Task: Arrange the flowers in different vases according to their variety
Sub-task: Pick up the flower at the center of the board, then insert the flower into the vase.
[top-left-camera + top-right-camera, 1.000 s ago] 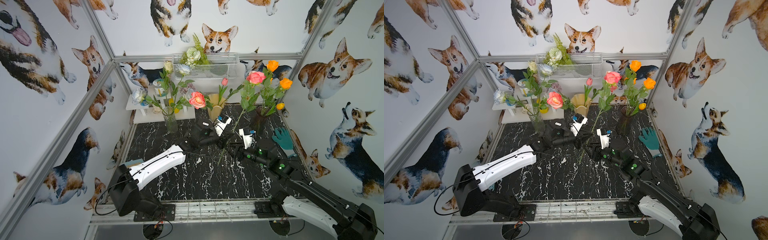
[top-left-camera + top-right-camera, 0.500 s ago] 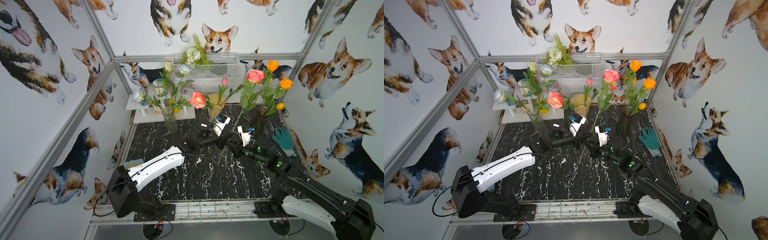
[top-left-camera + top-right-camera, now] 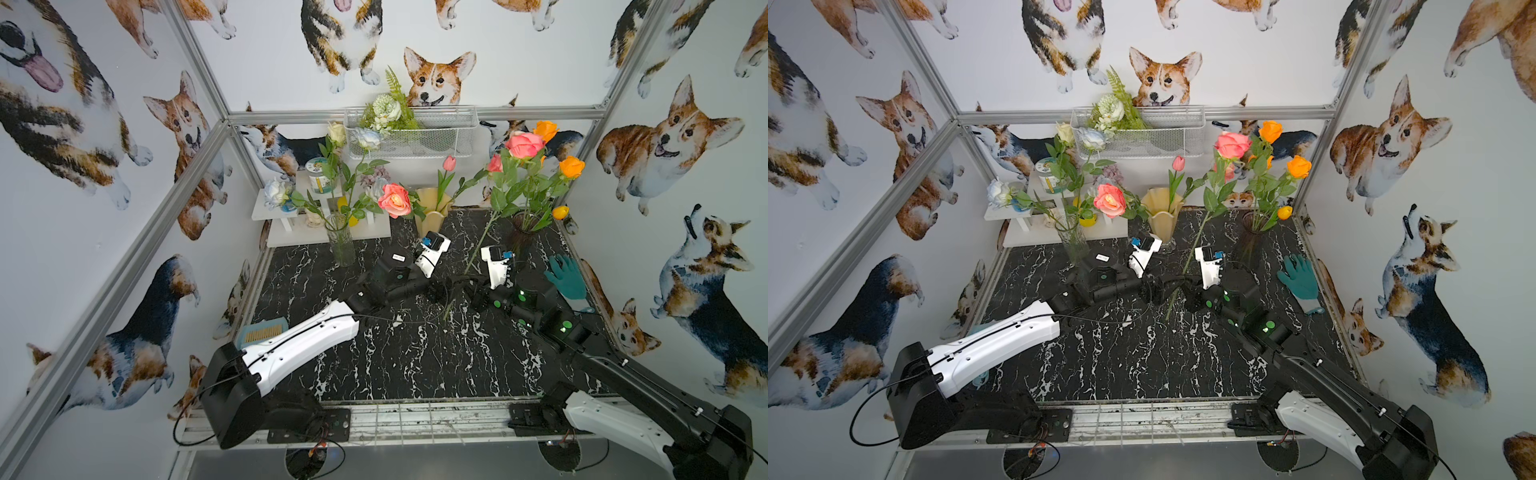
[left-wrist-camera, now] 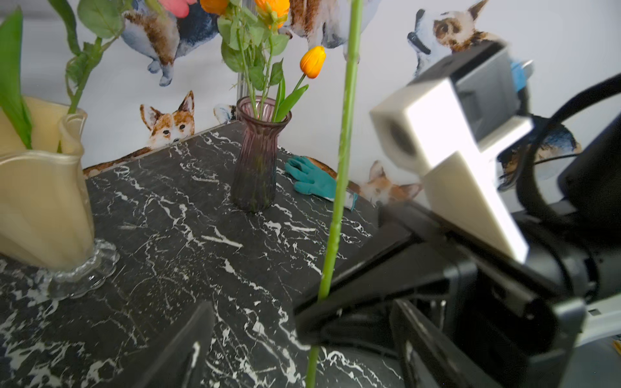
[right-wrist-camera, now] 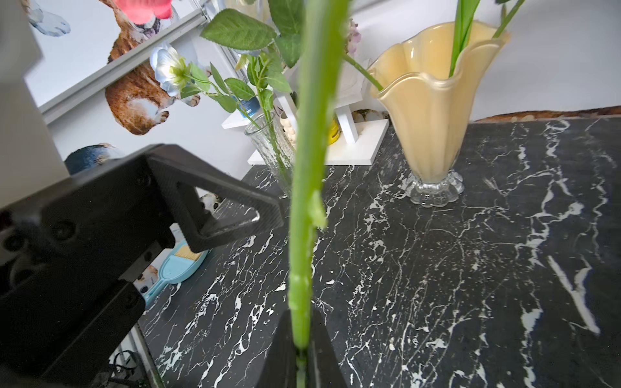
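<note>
Your right hand grips the pink rose low on its stem, mid-frame in both top views, and your left hand stands open, so back it clear before lifting.

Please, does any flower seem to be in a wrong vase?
Yes. A pink rose leans out of the cream vase beside a pink tulip, and an orange tulip stands with orange roses in the purple vase.
</note>
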You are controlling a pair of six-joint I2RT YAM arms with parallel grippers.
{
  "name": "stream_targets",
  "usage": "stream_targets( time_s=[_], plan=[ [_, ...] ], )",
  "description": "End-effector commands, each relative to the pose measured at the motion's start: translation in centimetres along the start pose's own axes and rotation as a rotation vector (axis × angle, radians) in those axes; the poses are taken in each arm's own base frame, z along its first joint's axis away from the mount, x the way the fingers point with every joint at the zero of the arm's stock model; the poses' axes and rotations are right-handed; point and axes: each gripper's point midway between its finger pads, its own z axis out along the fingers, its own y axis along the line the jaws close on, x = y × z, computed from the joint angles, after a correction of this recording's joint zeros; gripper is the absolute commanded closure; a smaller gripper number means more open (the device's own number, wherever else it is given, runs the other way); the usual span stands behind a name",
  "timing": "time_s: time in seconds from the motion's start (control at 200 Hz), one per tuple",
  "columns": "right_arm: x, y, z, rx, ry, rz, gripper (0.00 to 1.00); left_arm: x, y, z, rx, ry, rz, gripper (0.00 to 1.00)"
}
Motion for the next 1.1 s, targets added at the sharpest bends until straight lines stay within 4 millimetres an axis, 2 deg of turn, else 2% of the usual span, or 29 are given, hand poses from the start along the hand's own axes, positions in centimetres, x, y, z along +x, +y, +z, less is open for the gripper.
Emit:
stream_targets(
  time_s=[0.0, 0.12, 0.24, 0.3, 0.41, 0.445, 0.52, 0.535, 0.586, 0.716, 0.881, 1.021, 1.096],
  plan=[
    [-0.5, -1.3, 0.0, 0.084, 0.015, -0.089, 1.0, 0.8, 1.7, -1.0, -0.084, 0.001, -0.022, 0.1],
    [-1.8, -2.1, 0.4, 0.133, 0.021, -0.142, 1.0, 2.4, 3.5, -2.6, -0.165, 0.016, -0.04, 0.09],
    [-4.2, -3.4, 0.8, 0.174, -0.006, -0.169, 1.0, 4.2, 5.5, -4.4, -0.234, 0.024, -0.076, 0.08],
    [-5.7, -4.0, 1.1, 0.193, -0.027, -0.185, 1.0, 5.2, 6.5, -5.1, -0.264, 0.04, -0.097, 0.08],
    [-9.6, -4.0, 1.7, 0.212, -0.089, -0.23, 1.0, 7.1, 8.2, -5.9, -0.319, 0.075, -0.132, 0.08],
    [-10.1, -4.4, 2.8, 0.222, -0.081, -0.24, 1.0, 7.7, 8.6, -6.1, -0.334, 0.081, -0.142, 0.08],
    [-12.7, -4.4, 3.9, 0.233, -0.12, -0.265, 1.0, 8.2, 9.4, -6.5, -0.355, 0.081, -0.167, 0.08],
    [-13.0, -4.5, 4.2, 0.236, -0.124, -0.269, 1.0, 9.7, 9.7, -6.5, -0.363, 0.11, -0.176, 0.08],
    [-14.7, -4.6, 4.9, 0.243, -0.154, -0.279, 1.0, 10.6, 10.2, -6.7, -0.376, 0.12, -0.191, 0.07],
    [-18.5, -4.9, 6.8, 0.252, -0.221, -0.299, 1.0, 11.5, 10.7, -7.1, -0.388, 0.129, -0.21, 0.05],
    [-23.0, -5.5, 9.2, 0.267, -0.282, -0.322, 1.0, 11.8, 10.9, -7.5, -0.391, 0.125, -0.218, 0.02],
    [-25.5, -6.1, 11.4, 0.276, -0.309, -0.336, 1.0, 12.0, 11.0, -7.9, -0.389, 0.118, -0.228, 0.01],
    [-25.9, -6.6, 13.1, 0.276, -0.297, -0.338, 1.0, 12.0, 11.1, -8.0, -0.39, 0.117, -0.232, 0.01]
  ],
)
